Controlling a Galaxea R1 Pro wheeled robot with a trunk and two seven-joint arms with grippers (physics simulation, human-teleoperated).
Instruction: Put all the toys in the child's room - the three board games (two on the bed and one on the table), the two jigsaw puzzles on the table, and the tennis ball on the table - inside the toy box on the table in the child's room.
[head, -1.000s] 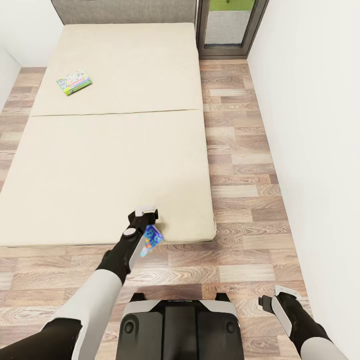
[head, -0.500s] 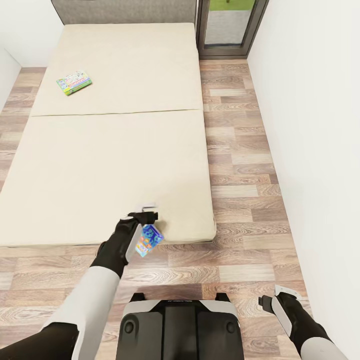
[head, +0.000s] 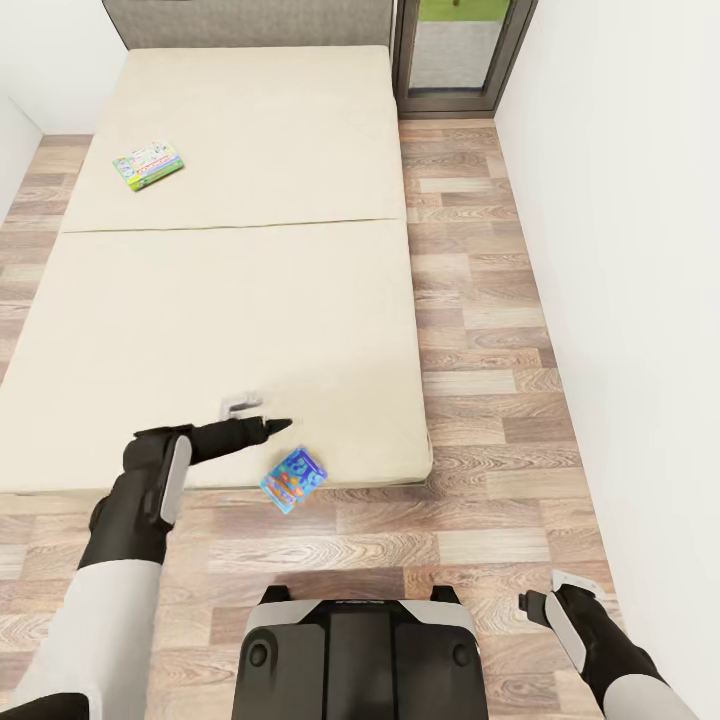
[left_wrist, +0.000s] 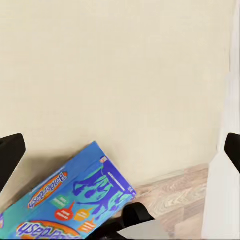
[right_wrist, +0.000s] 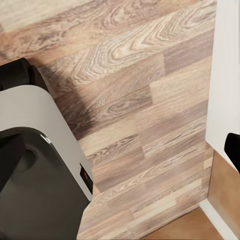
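Released since the earlier frame, the blue game box (head: 293, 479) sits tilted at the bed's (head: 200, 330) near edge, apart from the left gripper (head: 256, 415), whose fingers are spread. A second game box (head: 148, 165) lies near the headboard. Right gripper (head: 545, 592) hangs over the floor (head: 480, 300); its state cannot be determined.

Left gripper (head: 250, 415) fingers spread — right gripper (head: 545, 595) hangs low.

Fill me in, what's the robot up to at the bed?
It faces the cream bed. The left gripper hovers open over the near edge, beside a blue board game that overhangs that edge, not gripped. A second, green-edged board game lies far up the bed. The right gripper hangs idle above the wood floor.
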